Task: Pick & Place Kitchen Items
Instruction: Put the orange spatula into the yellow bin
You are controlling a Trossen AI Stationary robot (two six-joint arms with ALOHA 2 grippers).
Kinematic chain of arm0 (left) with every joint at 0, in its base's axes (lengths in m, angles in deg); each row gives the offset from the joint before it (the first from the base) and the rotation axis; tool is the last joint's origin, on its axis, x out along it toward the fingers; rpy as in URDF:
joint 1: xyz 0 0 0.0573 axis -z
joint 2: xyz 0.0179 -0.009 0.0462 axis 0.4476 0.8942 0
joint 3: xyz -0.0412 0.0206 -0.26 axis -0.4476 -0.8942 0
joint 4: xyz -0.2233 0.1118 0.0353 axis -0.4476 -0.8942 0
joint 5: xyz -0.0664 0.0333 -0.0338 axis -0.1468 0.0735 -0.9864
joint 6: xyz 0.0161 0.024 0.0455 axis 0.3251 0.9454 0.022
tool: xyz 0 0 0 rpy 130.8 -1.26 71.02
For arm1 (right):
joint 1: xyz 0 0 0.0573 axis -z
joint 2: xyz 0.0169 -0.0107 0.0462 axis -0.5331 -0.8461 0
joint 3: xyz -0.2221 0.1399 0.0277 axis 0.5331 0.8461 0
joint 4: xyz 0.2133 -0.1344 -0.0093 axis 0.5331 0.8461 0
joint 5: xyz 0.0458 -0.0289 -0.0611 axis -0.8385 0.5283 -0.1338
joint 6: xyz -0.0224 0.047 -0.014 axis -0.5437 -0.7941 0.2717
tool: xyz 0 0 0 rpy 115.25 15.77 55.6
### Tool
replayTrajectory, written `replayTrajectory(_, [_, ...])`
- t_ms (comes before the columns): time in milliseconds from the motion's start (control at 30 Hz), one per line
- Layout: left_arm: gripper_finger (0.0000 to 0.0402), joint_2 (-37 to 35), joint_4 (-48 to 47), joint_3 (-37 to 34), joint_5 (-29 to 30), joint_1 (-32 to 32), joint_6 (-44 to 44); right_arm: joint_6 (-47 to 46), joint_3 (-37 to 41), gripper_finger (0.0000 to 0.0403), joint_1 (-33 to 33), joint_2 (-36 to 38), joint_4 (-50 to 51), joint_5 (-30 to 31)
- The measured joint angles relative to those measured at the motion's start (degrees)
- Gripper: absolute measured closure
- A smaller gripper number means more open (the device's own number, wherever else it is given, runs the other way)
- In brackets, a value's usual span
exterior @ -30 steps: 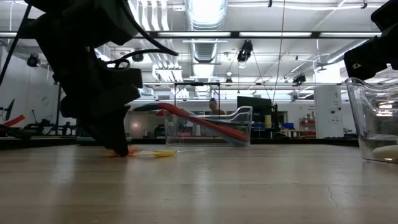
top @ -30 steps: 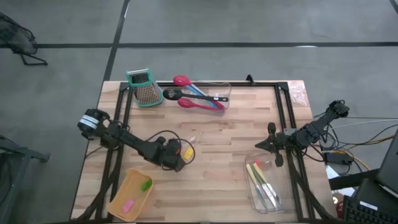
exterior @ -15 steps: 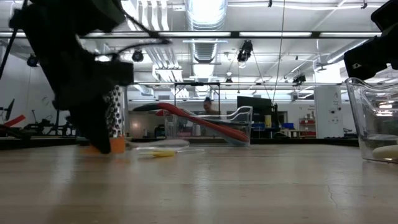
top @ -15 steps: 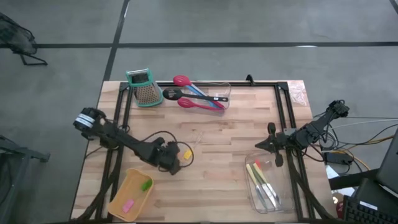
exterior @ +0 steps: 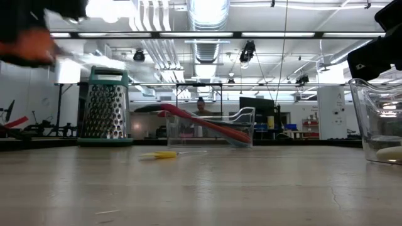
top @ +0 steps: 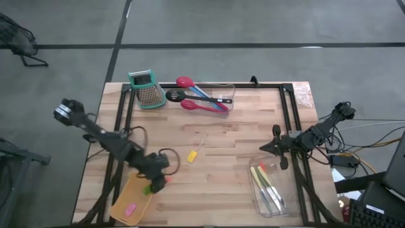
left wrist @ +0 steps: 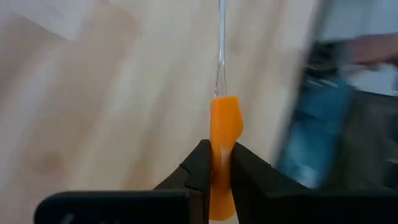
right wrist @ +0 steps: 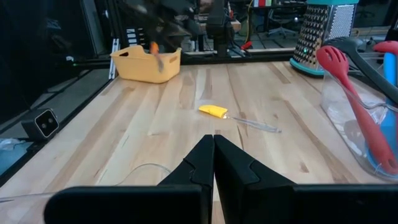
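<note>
Orange-handled tool: light, stiff, thin clear shaft looked fragile. Left gripper pinched its handle, the sound hold; right gripper pressed together.

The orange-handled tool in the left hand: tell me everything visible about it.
The orange-handled tool with a thin clear shaft looks like smooth plastic. Its flattened orange handle is pinched between the shut fingers of the left hand, and the clear shaft sticks out past them, away from the wrist. It is lifted off the wooden table and held just beside the tan plastic bin. Only the fingers touch it.
</note>
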Motion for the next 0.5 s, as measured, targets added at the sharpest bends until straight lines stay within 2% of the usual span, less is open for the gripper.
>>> replayTrajectory(133, [0.0359,-5.8,-0.9,0.0,1.6,6.9,-8.2,0.0,0.0,0.0394,0.0,0.0,0.0,0.0])
replayTrajectory(300, [0.0359,-9.7,-4.1,0.0,11.7,20.0,-20.1,0.0,0.0,0.0394,0.0,0.0,0.0,0.0])
replayTrajectory(400, [0.0358,-9.7,-5.1,0.0,20.1,27.6,-27.0,0.0,0.0,0.0394,0.0,0.0,0.0,0.0])
replayTrajectory(500, [0.0358,-8.8,-5.5,0.0,24.0,33.1,-33.2,0.0,0.0,0.0394,0.0,0.0,0.0,0.0])
